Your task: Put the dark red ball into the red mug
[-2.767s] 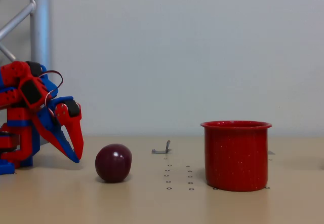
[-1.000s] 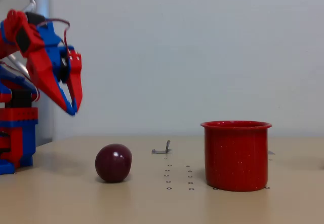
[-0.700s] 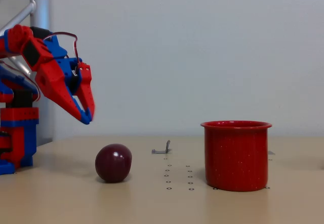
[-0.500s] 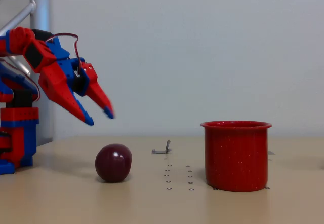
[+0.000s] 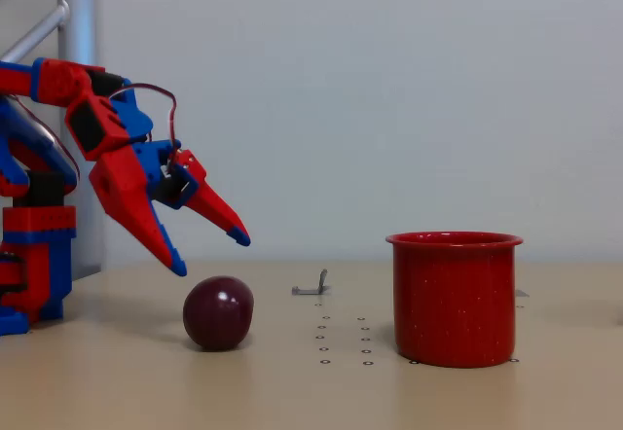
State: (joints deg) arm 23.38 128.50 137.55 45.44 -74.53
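Note:
The dark red ball [image 5: 218,312] rests on the tan table, left of centre in the fixed view, glossy with a small white highlight. The red mug [image 5: 455,298] stands upright to its right, a wide gap between them. My red-and-blue gripper [image 5: 209,253] hangs just above the ball, open, with one fingertip low at the ball's upper left and the other pointing right above it. Nothing is between the fingers.
The arm's red-and-blue base [image 5: 34,265] stands at the left edge beside a metal pole [image 5: 76,21]. A small grey metal bracket [image 5: 313,285] lies behind the ball and mug. Small dark marks [image 5: 343,342] dot the table between them.
The arm has lifted from the table, swung right and come down over the ball. The fingers, shut earlier, have spread apart. Ball and mug have not moved.

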